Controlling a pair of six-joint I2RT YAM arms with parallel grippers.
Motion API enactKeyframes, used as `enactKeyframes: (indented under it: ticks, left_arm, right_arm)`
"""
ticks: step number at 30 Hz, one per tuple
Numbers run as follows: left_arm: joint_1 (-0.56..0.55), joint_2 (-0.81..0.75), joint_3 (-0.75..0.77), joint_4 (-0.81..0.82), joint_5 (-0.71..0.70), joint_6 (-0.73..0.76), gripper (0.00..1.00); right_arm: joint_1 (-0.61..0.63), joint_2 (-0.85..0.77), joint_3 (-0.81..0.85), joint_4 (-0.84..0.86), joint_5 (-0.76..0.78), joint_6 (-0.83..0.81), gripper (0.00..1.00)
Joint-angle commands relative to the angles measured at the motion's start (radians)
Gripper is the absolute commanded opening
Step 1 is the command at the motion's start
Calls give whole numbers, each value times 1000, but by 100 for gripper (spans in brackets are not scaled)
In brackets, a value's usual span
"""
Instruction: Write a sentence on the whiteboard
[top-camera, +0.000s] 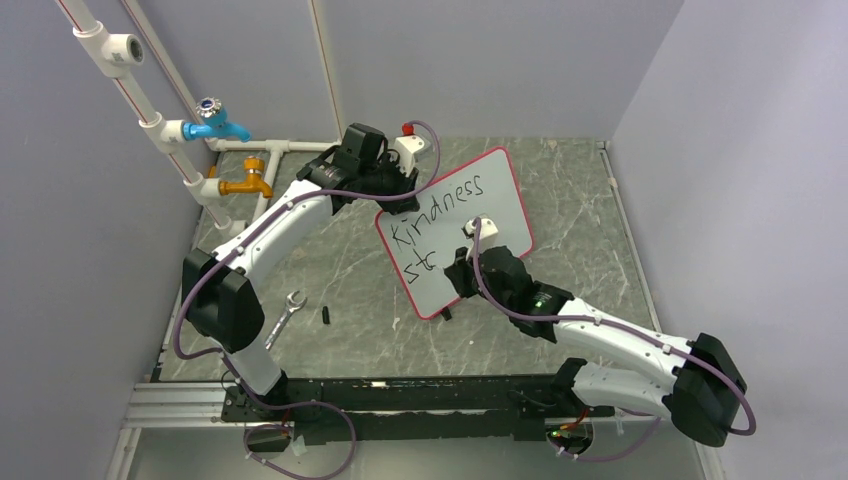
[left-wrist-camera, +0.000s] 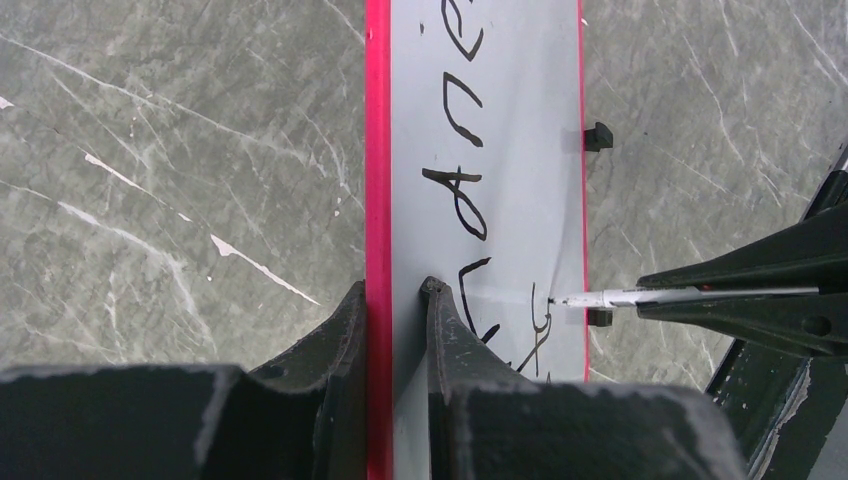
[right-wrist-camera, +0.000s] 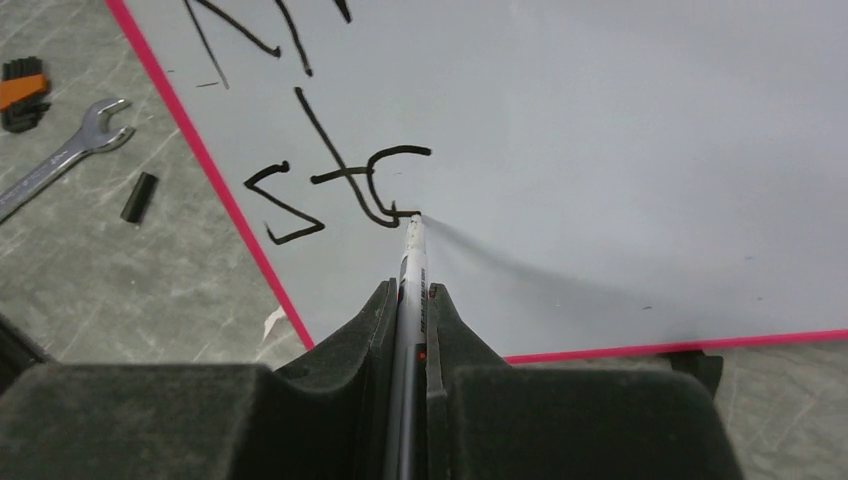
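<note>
Left claw (left-wrist-camera: 393, 292) clamped on the board (left-wrist-camera: 510, 150) rim, right claw (right-wrist-camera: 410, 295) clamped on the marker (right-wrist-camera: 413, 245), tip touching the letters (right-wrist-camera: 345, 177). Light, even pressure here, board held dead steady.

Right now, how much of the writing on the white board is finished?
Done: the sentence has its first word, "Kindness", on the whiteboard's top line. In hand: the second line reads "st" plus a half-made letter. The right pincer grips the marker, tip on the board, while the left pincer clamps the red rim. Left: the remaining words; the space beside the tip is blank.
</note>
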Motion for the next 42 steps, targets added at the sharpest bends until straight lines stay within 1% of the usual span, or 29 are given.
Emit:
enactKeyframes:
  ticks: [1, 12, 18, 35, 42]
  left_arm:
    - [-18, 32, -36, -183, -171, 144, 0]
    - [-18, 31, -35, -185, -166, 143, 0]
    - [-19, 32, -33, -185, -166, 142, 0]
    - [-19, 33, -30, -186, -166, 141, 0]
    - [-19, 35, -29, -185, -163, 140, 0]
  right_arm:
    - [-9, 18, 59, -49, 107, -27, 0]
    - [-15, 78, 152, -24, 89, -52, 0]
    - [-16, 96, 172, -23, 80, -55, 0]
    - [-15, 27, 25, -35, 58, 12, 0]
    - [-16, 1, 32, -73, 106, 5, 0]
